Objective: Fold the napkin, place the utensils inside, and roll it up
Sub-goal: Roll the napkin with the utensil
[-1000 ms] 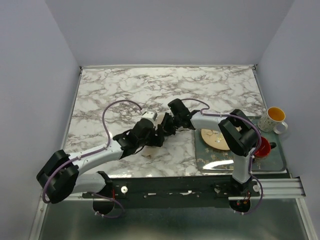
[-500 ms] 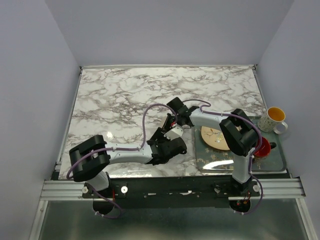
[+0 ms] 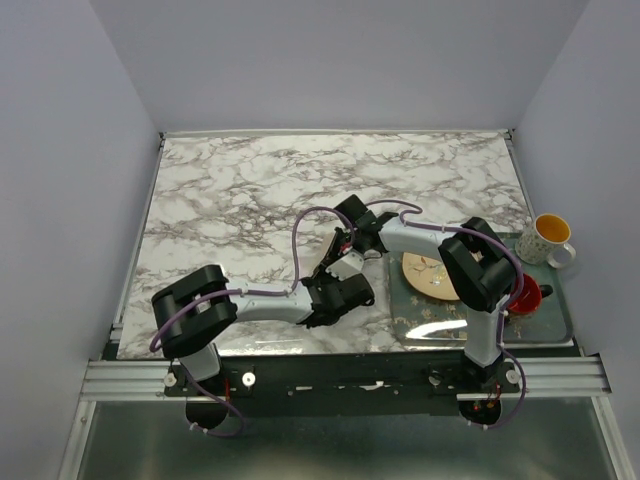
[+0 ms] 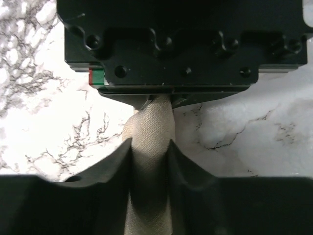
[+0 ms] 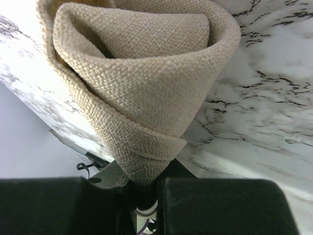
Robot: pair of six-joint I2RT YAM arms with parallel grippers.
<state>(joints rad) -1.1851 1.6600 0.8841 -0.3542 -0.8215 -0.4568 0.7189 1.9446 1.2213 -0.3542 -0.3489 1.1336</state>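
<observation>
Left gripper (image 4: pixel 150 147) mostly closed, fingers pressing both sides of the rolled tan napkin (image 5: pixel 142 83), which sits mid-way across the marble table (image 3: pixel 230 190) between the two wrists. Just beyond, right gripper (image 5: pixel 145 188) is nearly closed, pinching one end of the roll. From the top the arms cover the roll almost fully. At right, a tray (image 3: pixel 430 322) holds a patterned plate (image 3: pixel 428 274), part hidden by the right arm, and a red cup (image 3: pixel 522 297), with a yellow-and-white mug (image 3: pixel 550 237) seemingly at its far corner.

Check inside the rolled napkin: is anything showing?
Only cloth: the napkin spirals into its own folded layers at the open end. No utensil shows; anything rolled deeper is covered.
</observation>
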